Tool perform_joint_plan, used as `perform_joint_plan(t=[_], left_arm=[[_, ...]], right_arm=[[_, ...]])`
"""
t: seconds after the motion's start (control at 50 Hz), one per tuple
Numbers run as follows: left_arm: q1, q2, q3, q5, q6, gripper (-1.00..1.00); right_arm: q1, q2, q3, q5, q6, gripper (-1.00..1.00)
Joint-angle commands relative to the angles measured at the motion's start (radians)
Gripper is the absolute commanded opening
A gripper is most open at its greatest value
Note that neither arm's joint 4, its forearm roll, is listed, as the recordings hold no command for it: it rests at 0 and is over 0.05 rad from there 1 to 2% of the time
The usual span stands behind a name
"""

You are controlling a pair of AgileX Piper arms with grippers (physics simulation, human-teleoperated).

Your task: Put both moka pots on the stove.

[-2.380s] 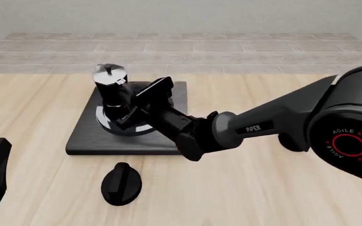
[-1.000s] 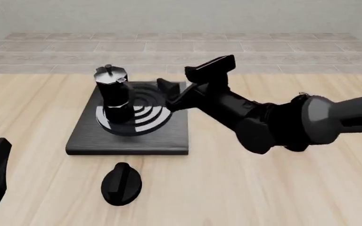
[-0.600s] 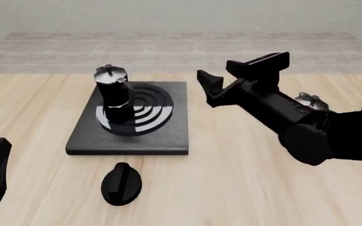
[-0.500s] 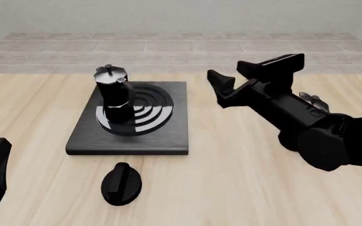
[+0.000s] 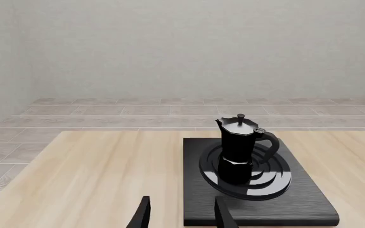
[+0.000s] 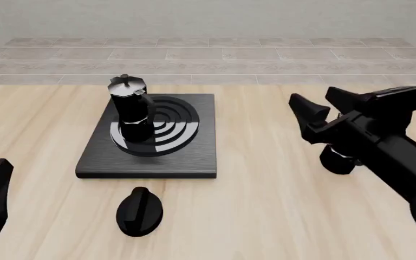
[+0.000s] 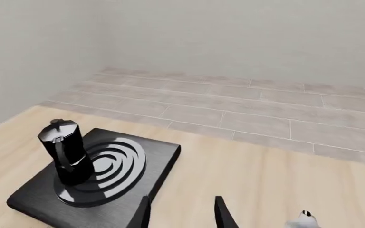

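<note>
Wooden table (image 6: pixel 266 216) bears no readable writing; right gripper (image 6: pixel 352 105) spread empty, left gripper (image 5: pixel 181 213) spread.

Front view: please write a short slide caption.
One moka pot stands on the stove; the open right gripper hangs beside it.

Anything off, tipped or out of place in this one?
Nothing is tipped or spilled. One moka pot stands upright on the stove, off-centre on the burner's left side. The second pot is still on the bare table to the right, mostly hidden behind the open right tool. The knob lies loose in front of the stove.
</note>
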Motion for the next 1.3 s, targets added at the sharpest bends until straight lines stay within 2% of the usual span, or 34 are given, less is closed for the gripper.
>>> perform_joint_plan(t=[0.02, 0.48, 0.52, 0.56, 0.6, 0.64, 0.82, 1.1, 1.3], left_arm=[[0.000, 0.000, 0.000, 0.000, 0.000, 1.00], [0.000, 0.000, 0.000, 0.000, 0.000, 1.00], [0.000, 0.000, 0.000, 0.000, 0.000, 1.00], [0.000, 0.000, 0.000, 0.000, 0.000, 1.00], [0.000, 0.000, 0.000, 0.000, 0.000, 1.00], [0.000, 0.000, 0.000, 0.000, 0.000, 1.00], [0.000, 0.000, 0.000, 0.000, 0.000, 1.00], [0.000, 0.000, 0.000, 0.000, 0.000, 1.00], [0.000, 0.000, 0.000, 0.000, 0.000, 1.00]], right_arm=[[-0.064, -0.112, 0.081, 0.041, 0.007, 1.00], [-0.199, -0.237, 0.153, 0.111, -0.014, 1.00], [-0.204, -0.249, 0.159, 0.121, -0.018, 1.00], [-0.221, -0.280, 0.171, 0.123, -0.046, 1.00], [-0.236, -0.264, 0.166, 0.135, -0.019, 1.00], [-0.245, -0.302, 0.177, 0.142, -0.050, 1.00], [-0.299, -0.334, 0.182, 0.182, -0.051, 1.00], [-0.340, -0.393, 0.197, 0.248, -0.058, 1.00], [-0.372, -0.391, 0.206, 0.257, -0.069, 1.00]])
